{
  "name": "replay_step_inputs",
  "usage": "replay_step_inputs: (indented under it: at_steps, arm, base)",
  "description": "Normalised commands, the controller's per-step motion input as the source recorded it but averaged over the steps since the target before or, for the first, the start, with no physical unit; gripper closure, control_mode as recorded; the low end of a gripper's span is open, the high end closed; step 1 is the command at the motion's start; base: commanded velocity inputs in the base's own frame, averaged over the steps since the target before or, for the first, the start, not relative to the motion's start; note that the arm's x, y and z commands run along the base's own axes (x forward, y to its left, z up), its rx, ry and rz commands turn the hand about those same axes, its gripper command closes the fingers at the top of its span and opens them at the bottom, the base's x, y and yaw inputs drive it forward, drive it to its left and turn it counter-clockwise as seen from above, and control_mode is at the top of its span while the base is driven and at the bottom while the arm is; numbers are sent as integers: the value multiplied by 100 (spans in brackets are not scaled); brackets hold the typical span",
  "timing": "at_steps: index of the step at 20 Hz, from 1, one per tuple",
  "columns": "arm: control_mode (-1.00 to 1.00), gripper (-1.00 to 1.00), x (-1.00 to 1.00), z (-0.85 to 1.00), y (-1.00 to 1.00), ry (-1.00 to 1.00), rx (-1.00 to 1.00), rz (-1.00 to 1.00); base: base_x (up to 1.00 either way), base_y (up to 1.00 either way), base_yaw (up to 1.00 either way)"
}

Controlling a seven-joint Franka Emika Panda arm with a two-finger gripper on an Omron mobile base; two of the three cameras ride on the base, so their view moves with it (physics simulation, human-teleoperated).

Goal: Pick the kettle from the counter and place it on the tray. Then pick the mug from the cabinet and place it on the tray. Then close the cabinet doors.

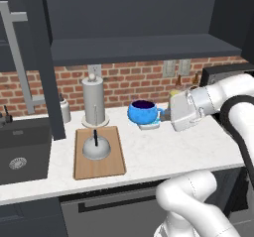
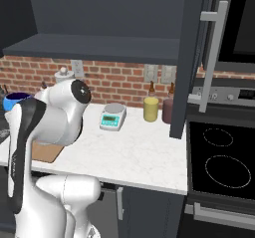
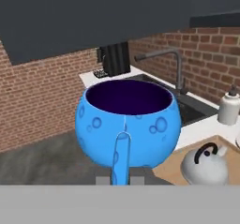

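Mug (image 1: 143,111) clamped by its handle in the tool (image 1: 163,115), above the counter (image 1: 168,147), kettle (image 1: 96,148) on tray (image 1: 99,167)

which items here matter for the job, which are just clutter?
Job:
- kettle, already on the tray
- mug, handle pinched in the shut claw
- cabinet doors, open

Clutter:
- paper towel roll
- scale
- yellow jar
- maroon jar
- sink

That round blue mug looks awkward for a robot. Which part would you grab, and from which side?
Probably the side handle, approached level from the side it sticks out on. The mug has a wide, bulging bowl, likely too broad for the fingers, while its handle is a thin upright strip. The gripper is already shut on that handle.
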Motion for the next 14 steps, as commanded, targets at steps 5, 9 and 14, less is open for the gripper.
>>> replay_step_inputs:
  at_steps: [5,9,14]
  arm:
    - [-100,100,20,-57,40,13,-4,32]
    - [-100,100,22,-65,18,2,-5,15]
    - [-100,100,21,-67,1,-2,-7,3]
  base:
    - [0,0,0]
    - [0,0,0]
    - [0,0,0]
